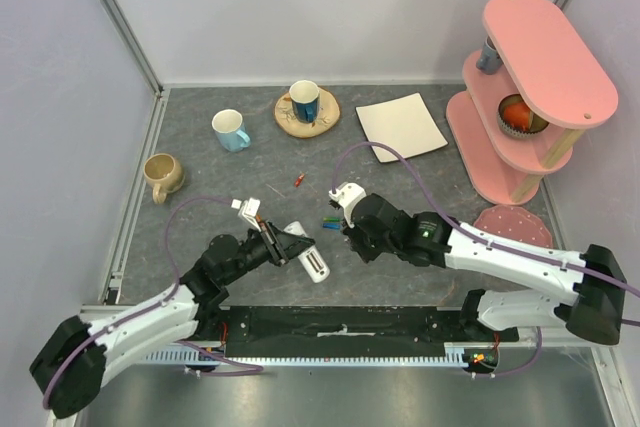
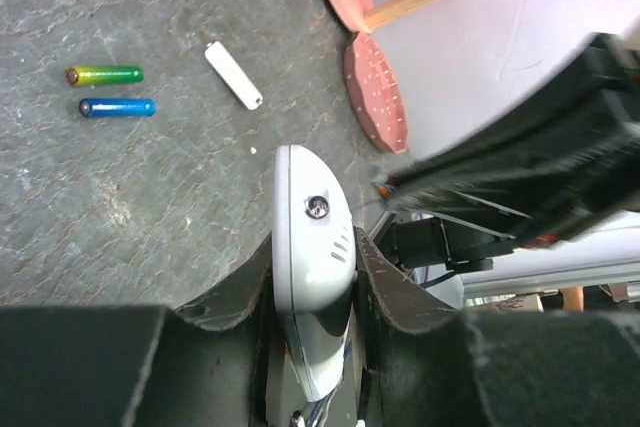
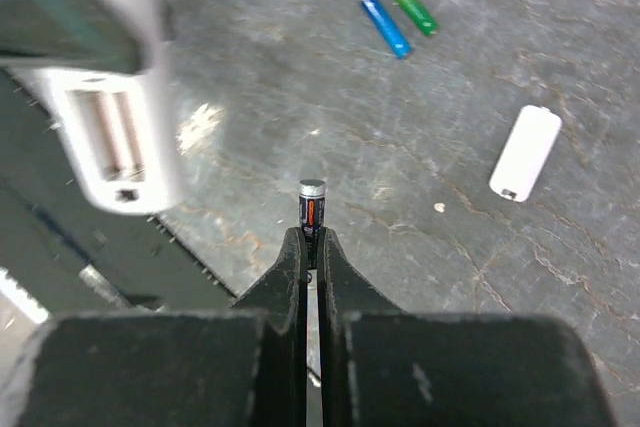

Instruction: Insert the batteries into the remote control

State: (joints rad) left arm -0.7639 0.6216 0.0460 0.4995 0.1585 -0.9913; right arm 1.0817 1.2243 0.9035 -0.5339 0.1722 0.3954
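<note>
Remote control (image 2: pixel 312 237) is being held near the front edge of the table (image 1: pixel 420 187), between the two arms. The left gripper (image 1: pixel 272 243) is clamping it across its width, jaws pressed onto both long edges. Its open battery bay (image 3: pixel 108 137) is facing the right arm, and both slots are showing empty.

Just beside it, the right gripper (image 3: pixel 310 252) is pinching a dark battery with a red-orange band (image 3: pixel 312 205) by its lower end. The jaws are almost together and the free end is pointing away from the fingers.

Farther out, a green battery (image 3: pixel 411 4) and a blue battery (image 3: pixel 386 26) are lying side by side on the table, near but not touching. The white bay cover (image 3: pixel 526 152) is lying apart from them. Beyond these, a small red-orange piece (image 1: pixel 299 181) is lying alone; whether it is another battery is not clear.

Step in hand, as judged: the first cell is being brought to the bay. The next move is calling for:
- turning the cell parallel with a slot
- matching its ends to the contacts, which are not legible
- pressing it in while the left arm is holding the body steady
</note>
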